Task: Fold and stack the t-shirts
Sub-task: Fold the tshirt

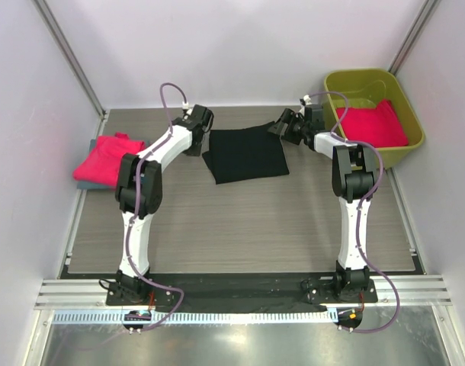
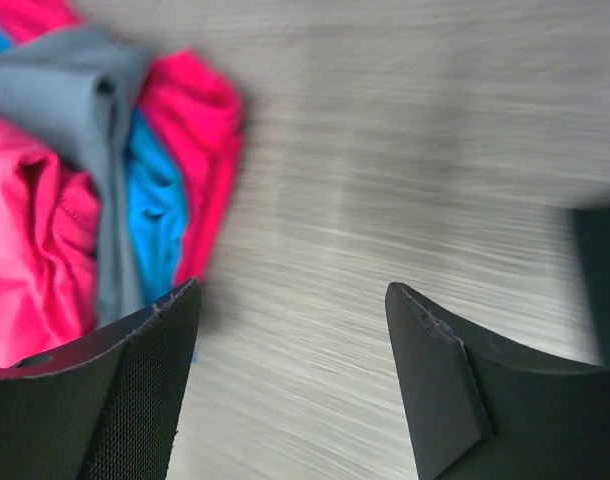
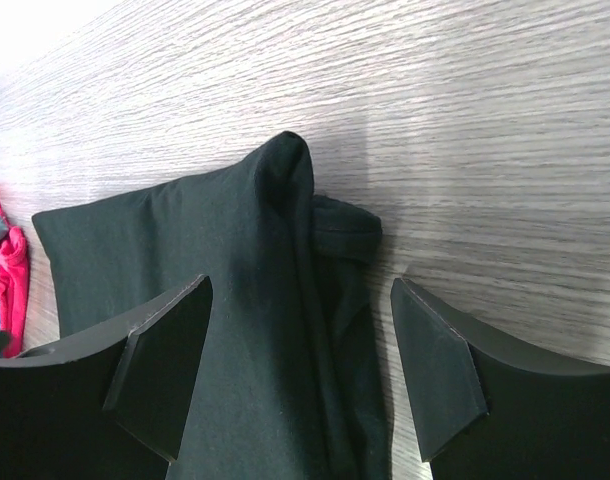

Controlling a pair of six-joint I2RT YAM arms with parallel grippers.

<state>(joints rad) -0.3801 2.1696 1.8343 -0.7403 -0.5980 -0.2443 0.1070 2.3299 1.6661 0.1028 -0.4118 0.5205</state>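
A black t-shirt [image 1: 246, 154] lies folded into a rough square at the middle back of the table. My right gripper [image 1: 278, 126] hangs open at its far right corner. In the right wrist view its fingers straddle the bunched edge of the black t-shirt [image 3: 270, 290], not closed on it. My left gripper [image 1: 196, 141] is open just left of the shirt, over bare table, with nothing between its fingers [image 2: 165, 340]. A stack of pink, blue and grey t-shirts [image 1: 107, 158] sits at the left edge, and the pink, blue and grey stack [image 2: 55, 220] also shows in the left wrist view.
An olive-green tub [image 1: 412, 122] stands at the back right with a crumpled pink t-shirt [image 1: 372, 123] inside. White walls close in the table on three sides. The wood-grain table [image 1: 240, 229] stretches toward the arm bases.
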